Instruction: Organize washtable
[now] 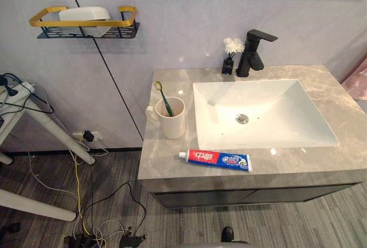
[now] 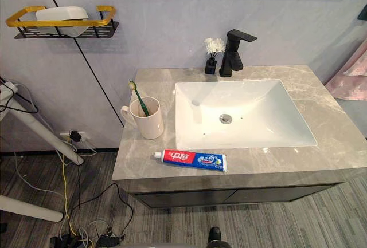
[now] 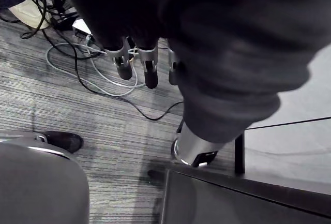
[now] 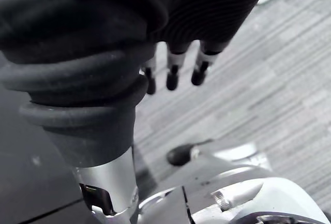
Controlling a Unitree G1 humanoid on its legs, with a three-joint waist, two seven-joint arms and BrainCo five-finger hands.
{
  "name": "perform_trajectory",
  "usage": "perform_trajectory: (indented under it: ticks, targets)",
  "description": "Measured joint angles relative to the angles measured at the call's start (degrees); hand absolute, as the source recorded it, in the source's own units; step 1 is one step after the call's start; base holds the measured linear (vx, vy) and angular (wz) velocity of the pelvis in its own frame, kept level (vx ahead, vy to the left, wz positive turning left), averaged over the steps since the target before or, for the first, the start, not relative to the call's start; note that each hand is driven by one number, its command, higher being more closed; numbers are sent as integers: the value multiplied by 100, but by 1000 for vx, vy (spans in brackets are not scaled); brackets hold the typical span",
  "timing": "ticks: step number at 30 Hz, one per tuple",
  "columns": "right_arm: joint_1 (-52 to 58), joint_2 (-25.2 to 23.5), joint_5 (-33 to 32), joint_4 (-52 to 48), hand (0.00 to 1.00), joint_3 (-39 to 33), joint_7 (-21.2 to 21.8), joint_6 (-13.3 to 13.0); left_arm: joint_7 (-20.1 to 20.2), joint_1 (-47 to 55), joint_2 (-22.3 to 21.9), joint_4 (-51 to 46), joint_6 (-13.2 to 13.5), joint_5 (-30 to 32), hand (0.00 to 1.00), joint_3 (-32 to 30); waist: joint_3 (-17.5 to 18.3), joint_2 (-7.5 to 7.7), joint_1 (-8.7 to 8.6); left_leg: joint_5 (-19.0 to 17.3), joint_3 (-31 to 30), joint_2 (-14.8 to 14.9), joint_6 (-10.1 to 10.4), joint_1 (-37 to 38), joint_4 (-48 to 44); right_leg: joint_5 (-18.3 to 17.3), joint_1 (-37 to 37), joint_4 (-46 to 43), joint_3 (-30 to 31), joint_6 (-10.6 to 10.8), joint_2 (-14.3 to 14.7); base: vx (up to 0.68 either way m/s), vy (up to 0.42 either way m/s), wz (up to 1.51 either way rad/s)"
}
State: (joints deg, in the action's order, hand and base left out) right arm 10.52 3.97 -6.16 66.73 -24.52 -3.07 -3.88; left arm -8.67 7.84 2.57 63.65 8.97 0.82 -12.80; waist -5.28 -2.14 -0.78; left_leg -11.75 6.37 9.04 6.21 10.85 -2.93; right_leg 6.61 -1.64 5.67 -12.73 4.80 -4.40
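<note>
On the grey marble washtable (image 1: 172,82), a white mug (image 1: 172,123) stands to the left of the white sink (image 1: 287,107). A green toothbrush (image 1: 162,94) stands in the mug. A red and blue toothpaste tube (image 1: 215,160) lies flat near the front edge. A black faucet (image 1: 252,53) and a small dark vase of white flowers (image 1: 231,53) stand behind the sink. My left hand (image 3: 150,69) hangs over the floor beside the cabinet, fingers straight and holding nothing. My right hand (image 4: 173,74) likewise hangs low over the floor, fingers relaxed and holding nothing.
A black and gold wall shelf (image 1: 86,27) holding a white dish (image 1: 85,13) hangs to the left of the washtable. White frame legs (image 1: 51,125) and loose cables (image 1: 80,191) lie on the floor at left. Pink cloth (image 1: 358,79) shows at right.
</note>
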Motion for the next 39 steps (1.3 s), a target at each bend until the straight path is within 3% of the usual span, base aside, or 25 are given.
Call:
perform_trajectory:
  ticks: [14,20,22,25,28,29,30,33,34,35,36,39]
  targets:
    - [-23,49,5,-11,0,244,-78,-21,-1,93,35,4,5,-13,0,-40,-26,34,19,2,-277,-43,-3,-3,-15,-41,-133,29,-217,50,-65,-9,3,8]
    - [-22,48,5,-7,0,243,-179,-21,35,164,-3,133,-9,-25,0,-401,-26,35,21,1,-484,-121,-6,-51,3,-94,-143,30,-330,101,-154,-8,16,10]
    - [-22,45,6,-3,0,196,-176,-20,101,256,-56,152,-55,-46,0,-838,-5,3,25,0,-544,-135,-10,-112,3,-108,-122,30,-401,112,-176,3,15,17]
    - [-108,64,11,217,0,4,-169,-4,75,421,-17,71,-176,-275,0,-2159,5,-22,121,24,-837,-139,-35,-288,-23,-145,-121,3,-650,123,-194,32,-1,38]
    - [-214,126,32,274,0,-173,-170,-4,-101,520,252,-259,-253,-604,0,-3472,17,-30,224,133,-1192,-239,-79,-433,-142,-169,-230,0,-929,126,-292,32,-5,51]
    - [-232,141,36,275,0,-208,-166,-7,-182,514,403,-371,-253,-715,0,-3789,16,-105,293,188,-1279,-286,-81,-461,-143,-179,-252,0,-972,130,-339,15,4,55]
    - [-250,150,62,273,0,-248,-165,-13,-264,493,630,-616,-256,-791,0,-4110,79,-63,375,250,-1383,-341,-103,-505,-158,-190,-282,-2,-1055,144,-395,-7,0,41]
    - [-325,178,161,263,0,-251,-167,-28,-616,486,1083,-1691,-230,-800,0,-4386,163,-182,569,270,-1618,-407,-123,-668,-228,-200,-313,-2,-1292,146,-462,-33,-4,48]
    - [-334,209,175,249,0,-256,-170,-29,-804,477,1160,-2480,-224,-779,0,-4352,191,-232,649,275,-1745,-427,-126,-735,-224,-202,-314,-2,-1404,143,-479,-63,-6,50]
    - [-333,196,176,245,0,-256,-172,-30,-865,475,1156,-2928,-218,-770,0,-4341,214,-242,688,275,-1781,-432,-126,-763,-219,-239,-311,-2,-1424,160,-484,-69,-5,53]
    - [-311,157,176,203,0,-251,-181,-31,-1040,478,1138,-3976,-201,-651,0,-4289,257,-253,798,275,-1906,-448,-125,-816,-217,-333,-313,-1,-1436,251,-489,-66,-16,57]
    - [-212,92,216,6,0,-240,-194,-66,-1530,487,927,-6174,-96,18,0,-4197,267,-257,864,275,-2154,-526,-125,-827,-348,-342,-478,-2,-1571,257,-530,-55,-1,45]
